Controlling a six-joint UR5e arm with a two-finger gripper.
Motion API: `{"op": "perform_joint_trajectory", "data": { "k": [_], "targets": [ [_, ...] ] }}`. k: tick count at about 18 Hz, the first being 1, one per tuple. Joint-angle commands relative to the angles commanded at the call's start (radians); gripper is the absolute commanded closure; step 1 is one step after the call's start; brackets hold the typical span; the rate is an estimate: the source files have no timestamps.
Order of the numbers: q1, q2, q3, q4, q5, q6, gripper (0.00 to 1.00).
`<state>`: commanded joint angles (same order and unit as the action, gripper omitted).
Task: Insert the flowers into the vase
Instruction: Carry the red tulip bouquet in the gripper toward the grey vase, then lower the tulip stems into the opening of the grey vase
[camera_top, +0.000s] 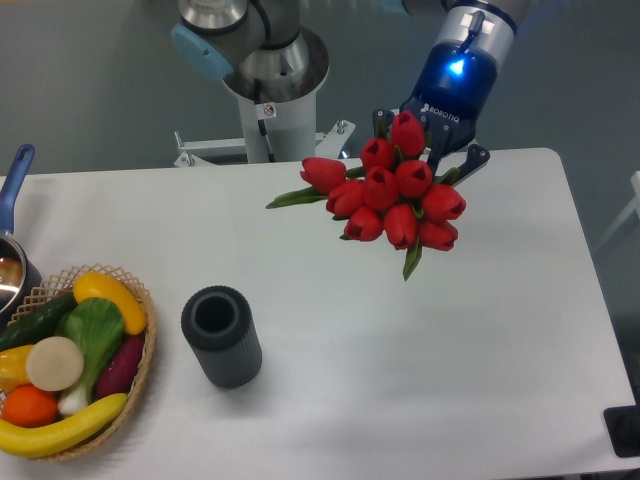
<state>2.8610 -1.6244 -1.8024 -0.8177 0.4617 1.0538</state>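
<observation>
The claw (428, 140) hangs over the far side of the tabletop (400, 350), at about one o'clock in the view, pinching the bunch of red tulips (395, 195). Its dark fingertips show at either side of the bunch, but the stems they clamp are buried behind the buds, so the exact grip point cannot be made out. The buds face the camera and a little downward, with one leaf sticking out toward nine o'clock and another toward six.

The dark grey ribbed vase (220, 335) stands upright on the tabletop, well apart from the bunch, at roughly seven to eight o'clock from the claw. Its round mouth opens upward, so its long axis is vertical. The tulips' stem axis seems to run back toward the claw, away from the vase mouth; judging from this, the bunch will need carrying toward seven o'clock and turning stems-down before it can go in. The stem ends are hidden, so how they would meet the mouth is unclear.

A wicker basket of fruit and vegetables (75, 365) sits at nine o'clock of the vase, just beside it.
</observation>
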Motion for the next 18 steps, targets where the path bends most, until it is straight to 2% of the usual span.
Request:
{"op": "perform_joint_trajectory", "data": {
  "k": [6,9,14,15,18],
  "targets": [
    [-0.074,-0.037,0.009,0.025,-0.017,0.002,0.74],
    [-0.104,-0.061,0.011,0.066,-0.118,0.003,0.74],
    [-0.169,-0.109,0.002,0.066,-0.279,0.081,0.74],
    [-0.186,-0.136,0.005,0.068,-0.34,0.098,0.74],
    [-0.227,-0.152,-0.011,0.068,-0.406,0.139,0.74]
  ]
}}
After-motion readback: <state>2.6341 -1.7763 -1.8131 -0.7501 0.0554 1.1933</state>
